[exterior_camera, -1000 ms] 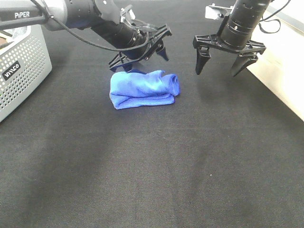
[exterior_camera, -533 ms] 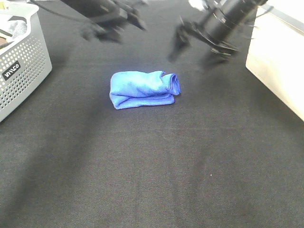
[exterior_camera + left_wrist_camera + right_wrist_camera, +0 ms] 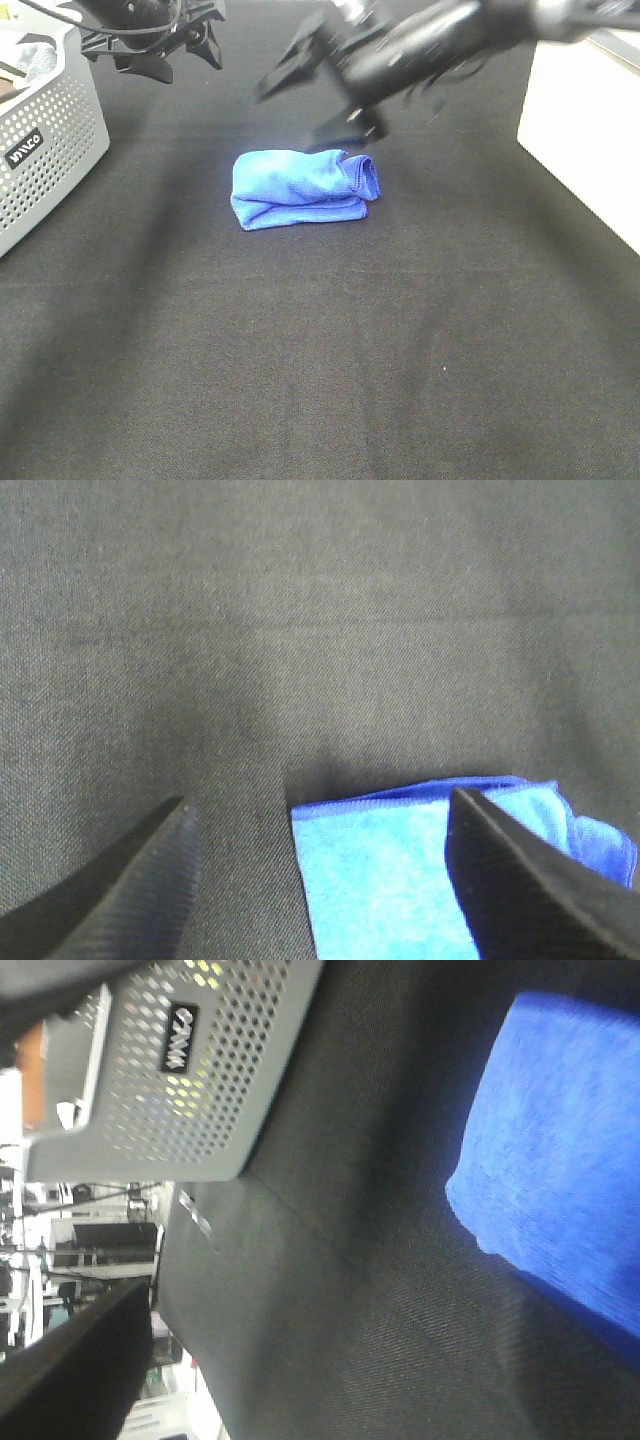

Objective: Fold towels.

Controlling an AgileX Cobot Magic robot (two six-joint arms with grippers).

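Note:
The towel (image 3: 300, 188) is a royal-blue fuzzy cloth lying folded into a thick bundle on the black table. My left gripper (image 3: 150, 50) hangs open and empty at the far left, beside the basket and well away from the towel. In the left wrist view part of the towel (image 3: 400, 870) lies at the lower right. My right gripper (image 3: 292, 115), motion-blurred, reaches across the middle just behind the towel's far edge, jaws spread and holding nothing. The right wrist view shows the towel (image 3: 560, 1140) and one dark finger (image 3: 70, 1350).
A grey perforated basket (image 3: 50, 130) stands at the left edge with cloth inside; it also shows in the right wrist view (image 3: 190, 1070). A pale raised surface (image 3: 585, 130) borders the table on the right. Black cloth covers the table (image 3: 350, 350).
The left arm has pulled back and to the left, toward the basket. The right arm has swung leftward across the middle to behind the towel. The towel has not moved.

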